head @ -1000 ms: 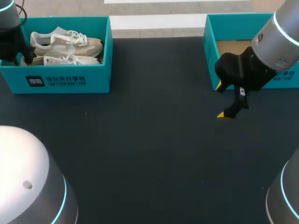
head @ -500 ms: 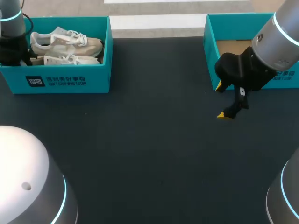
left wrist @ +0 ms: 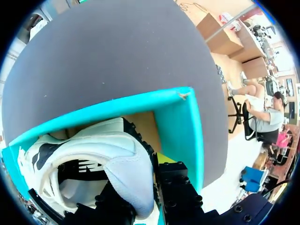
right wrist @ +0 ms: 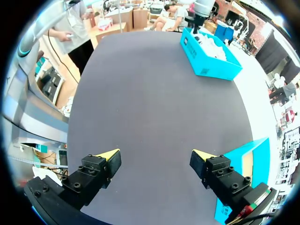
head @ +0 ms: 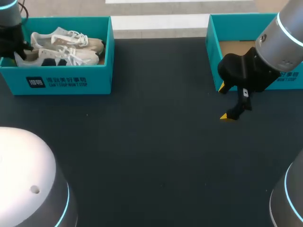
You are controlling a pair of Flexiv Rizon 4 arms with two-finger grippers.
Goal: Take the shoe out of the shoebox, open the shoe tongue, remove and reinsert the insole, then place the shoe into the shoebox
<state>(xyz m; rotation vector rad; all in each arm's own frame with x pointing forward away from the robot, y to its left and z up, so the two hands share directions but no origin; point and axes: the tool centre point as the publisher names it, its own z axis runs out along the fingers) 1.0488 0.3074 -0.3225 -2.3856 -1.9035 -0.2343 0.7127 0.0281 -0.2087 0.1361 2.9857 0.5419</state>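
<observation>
Dark surface (head: 151, 156) across the middle, a teal box at each far corner, and all the action is at the left shoebox (head: 71, 82). The left arm (head: 9, 19) comes down into that box's outer end, and from its wrist you can see the left tool (left wrist: 143, 199) closed on the heel of the pale shoe (head: 61, 56), one black finger on each side of the padded collar. The shoe is inside the box, heel end tipped up, with the second shoe (head: 66, 39) lying just beside it against the far wall.

To do this lift-out well, I'd say raise it straight and high enough for the toe to clear the teal wall before swinging it out over the surface. A heel grip lets the toe sag, so go slowly (those loose laces could snag on the neighbour). Set it down sole-flat near the middle, within reach of both arms.

Over on the other side the right tool (right wrist: 155, 157) hangs wide apart and holding nothing, above the surface just in front of the right shoebox (head: 213, 52).

Hard to read: the left tool's yellow tips are buried behind the heel, so how deep the bite goes is a guess. The tongue doesn't show clearly from any angle, though the insole does from the left wrist. The right arm (head: 284, 38) covers much of the right shoebox; only a patch of cardboard floor shows.
</observation>
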